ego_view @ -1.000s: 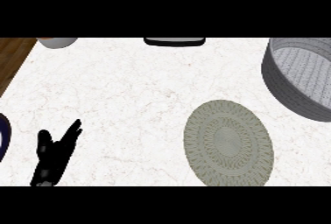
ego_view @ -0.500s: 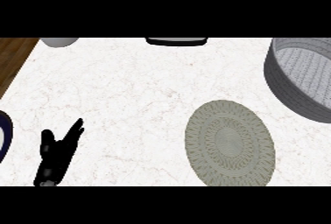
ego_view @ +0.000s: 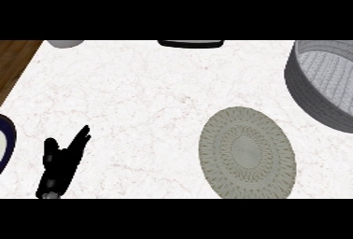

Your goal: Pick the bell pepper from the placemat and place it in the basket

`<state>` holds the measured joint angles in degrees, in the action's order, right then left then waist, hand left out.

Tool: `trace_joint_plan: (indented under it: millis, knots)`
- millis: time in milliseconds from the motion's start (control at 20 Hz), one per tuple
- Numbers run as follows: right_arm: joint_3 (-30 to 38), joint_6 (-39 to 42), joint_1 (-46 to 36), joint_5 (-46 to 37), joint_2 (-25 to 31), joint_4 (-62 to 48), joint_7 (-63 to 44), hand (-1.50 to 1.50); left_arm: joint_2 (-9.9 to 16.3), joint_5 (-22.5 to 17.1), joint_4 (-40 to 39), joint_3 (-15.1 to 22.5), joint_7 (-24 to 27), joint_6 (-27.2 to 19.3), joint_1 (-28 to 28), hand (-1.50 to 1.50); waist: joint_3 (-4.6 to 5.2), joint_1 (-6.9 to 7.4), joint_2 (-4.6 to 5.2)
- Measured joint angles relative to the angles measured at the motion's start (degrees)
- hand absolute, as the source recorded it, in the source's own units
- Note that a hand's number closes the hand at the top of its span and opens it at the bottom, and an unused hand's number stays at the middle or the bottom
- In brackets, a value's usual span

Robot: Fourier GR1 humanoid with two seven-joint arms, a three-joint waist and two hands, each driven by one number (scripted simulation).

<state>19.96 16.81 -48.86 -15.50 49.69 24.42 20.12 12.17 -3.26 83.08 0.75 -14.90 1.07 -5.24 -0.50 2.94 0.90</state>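
Counter [ego_view: 138,93], white marbled, fills the frame; a strip of brown wood shows at the upper left corner. Basket [ego_view: 324,88], grey woven, sits at the right edge, upper half, cut off by the frame. Placemat [ego_view: 247,153], round, grey-green, patterned, lies lower right of centre, just left of and below the basket, not touching it. Nothing rests on the mat: no bell pepper shows anywhere in view, so its place cannot be told. Dark-rimmed plate [ego_view: 4,140] is clipped at the left edge. Black tray-like object [ego_view: 191,43] is at top centre, grey bowl [ego_view: 66,44] at top left, both cut off. Left hand [ego_view: 62,161] is at lower left, fingers straight and close together, pointing up and right, thumb apart, holding nothing, resting. Right hand is not in view. Risk, as judged: with the pepper unseen and possibly held out of frame, a release cannot be checked against the basket rim; a drop short would land it on the mat or counter.
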Motion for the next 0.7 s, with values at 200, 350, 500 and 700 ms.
trace_joint_plan:
  millis: [200, 350, 500, 700]
  knots:
    - [-2.4, -3.1, 0.0, -4.1, 1.1, -2.7, 4.5, -1.5, -0.9, 0.7, -0.5, 0.5, -0.1, -0.7, 0.7, 0.0, -0.06, 0.31, 0.17]
    - [-2.7, -4.5, -0.3, -5.5, 2.2, -4.9, 8.3, -1.5, -0.6, 0.5, 0.0, 0.2, -0.3, -0.2, 0.3, 0.0, -0.07, 0.31, 0.11]
    - [-2.2, -5.0, -1.4, -5.9, 3.2, -7.5, 10.7, -1.5, -0.9, 0.6, -0.5, 0.2, -0.4, -0.2, 0.9, 0.0, -0.1, 0.47, 0.23]
    - [-0.3, -4.1, -2.7, -4.9, 4.8, -10.4, 12.7, -1.5, -0.7, 0.4, -0.1, -0.1, -1.0, 0.0, 0.7, 0.0, -0.12, 0.35, 0.13]
